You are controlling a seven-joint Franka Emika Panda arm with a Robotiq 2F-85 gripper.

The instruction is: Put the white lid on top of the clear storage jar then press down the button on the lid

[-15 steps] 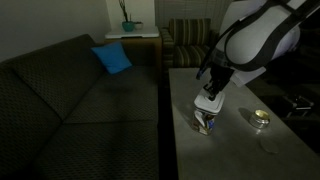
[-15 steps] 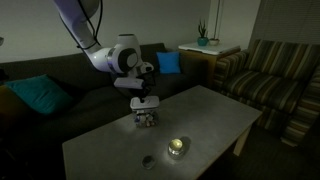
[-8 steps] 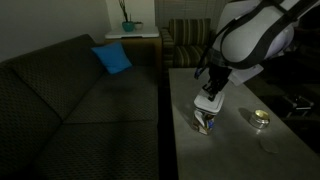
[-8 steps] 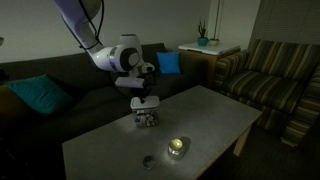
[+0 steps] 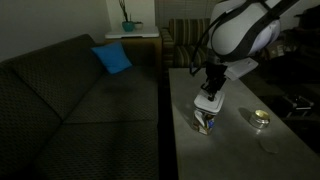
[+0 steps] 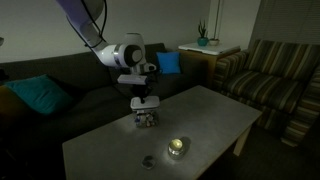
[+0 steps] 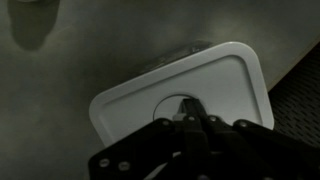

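White lid (image 7: 215, 85) sitting flat on clear storage jar (image 5: 205, 123) on grey tabletop (image 6: 205, 115), pincer (image 7: 188, 119) closed empty, tips at lid's round centre button, shiny tin (image 5: 261, 118) nearby

white lid (image 7: 222, 85) sits on clear storage jar (image 5: 205, 124), hand (image 7: 190, 114) above.

A dim living room holds a dark sofa (image 5: 80, 100) with a blue cushion (image 5: 112, 58) at its far end, a potted plant (image 5: 126, 18) on a side table (image 5: 135, 38), a striped armchair (image 6: 270, 80), and a grey coffee table (image 6: 215, 115) bearing a small round shiny tin (image 6: 177, 147).
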